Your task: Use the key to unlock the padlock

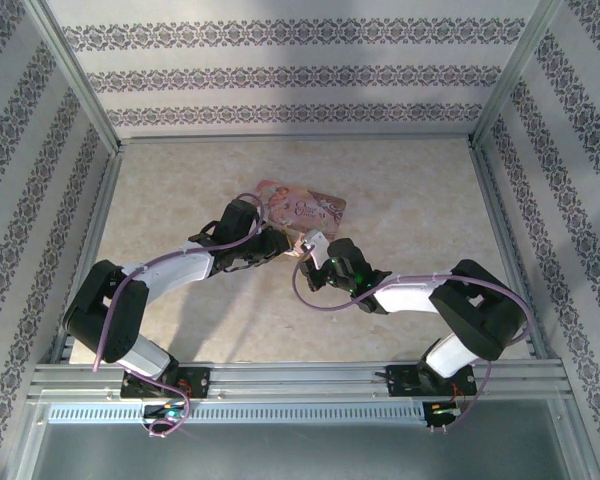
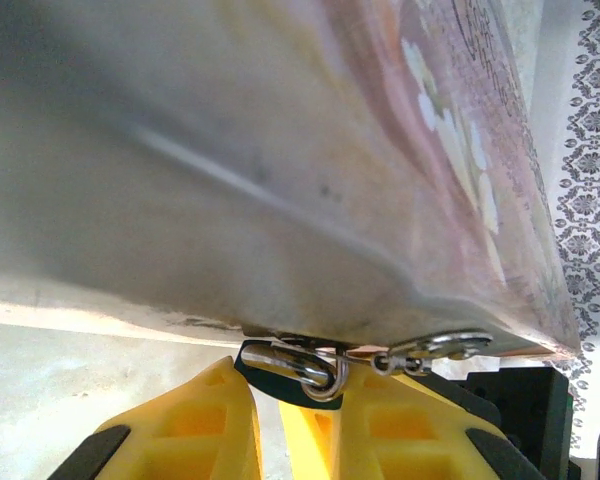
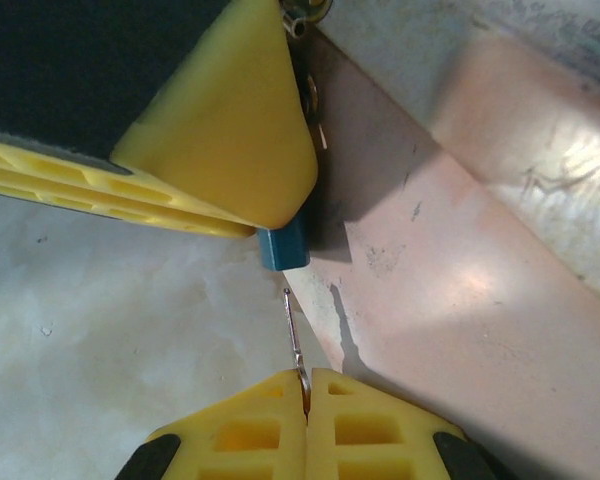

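At the centre of the table (image 1: 180, 190), seen from above, the left gripper (image 1: 278, 243) reaches in from 8 o'clock and the right gripper (image 1: 318, 247) from 4 o'clock. They meet just beside the near edge of the pink tin (image 1: 305, 205), which lies at their 12 o'clock. In the left wrist view, the left gripper is closed on the padlock (image 2: 312, 368), whose silver shackle is looped shut and tucked against the tin's lower edge. In the right wrist view, the padlock's blue body pokes out beneath the left gripper. At its 6 o'clock, close but apart, is the key (image 3: 294, 330), pinched in the fully closed right gripper and pointing to 12 o'clock. Both pieces appear grasped and roughly aligned. Inserting the key, turning it and freeing the shackle are not yet done.
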Motion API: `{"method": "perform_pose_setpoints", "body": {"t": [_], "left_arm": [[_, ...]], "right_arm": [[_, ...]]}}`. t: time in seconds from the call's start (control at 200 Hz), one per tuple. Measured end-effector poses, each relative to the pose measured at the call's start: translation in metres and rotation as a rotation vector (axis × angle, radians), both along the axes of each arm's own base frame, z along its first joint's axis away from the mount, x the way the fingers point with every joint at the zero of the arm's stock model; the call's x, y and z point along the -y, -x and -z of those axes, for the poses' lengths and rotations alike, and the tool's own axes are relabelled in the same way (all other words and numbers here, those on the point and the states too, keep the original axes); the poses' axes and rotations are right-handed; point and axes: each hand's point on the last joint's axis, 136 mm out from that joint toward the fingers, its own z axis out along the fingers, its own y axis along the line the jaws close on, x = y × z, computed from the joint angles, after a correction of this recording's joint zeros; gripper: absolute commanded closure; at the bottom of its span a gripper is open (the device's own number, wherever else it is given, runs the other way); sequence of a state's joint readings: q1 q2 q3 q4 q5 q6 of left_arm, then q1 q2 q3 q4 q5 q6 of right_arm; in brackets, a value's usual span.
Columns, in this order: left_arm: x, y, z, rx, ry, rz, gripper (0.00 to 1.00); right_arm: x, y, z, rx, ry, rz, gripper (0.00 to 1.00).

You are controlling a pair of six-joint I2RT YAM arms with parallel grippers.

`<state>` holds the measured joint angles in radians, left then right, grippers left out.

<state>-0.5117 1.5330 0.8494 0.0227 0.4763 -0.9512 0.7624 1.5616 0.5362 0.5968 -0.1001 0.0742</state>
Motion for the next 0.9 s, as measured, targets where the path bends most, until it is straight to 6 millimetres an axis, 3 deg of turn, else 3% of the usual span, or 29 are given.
{"method": "perform_pose_setpoints", "body": {"t": [0.9], "left_arm": [[-0.0018,-0.0017,0.0004,0.005,-0.008,-0.011,0.82]], "right_arm": [[-0.0051,-0.0081,-0.0033,0.028,-0.01,0.017,1.0]]}}
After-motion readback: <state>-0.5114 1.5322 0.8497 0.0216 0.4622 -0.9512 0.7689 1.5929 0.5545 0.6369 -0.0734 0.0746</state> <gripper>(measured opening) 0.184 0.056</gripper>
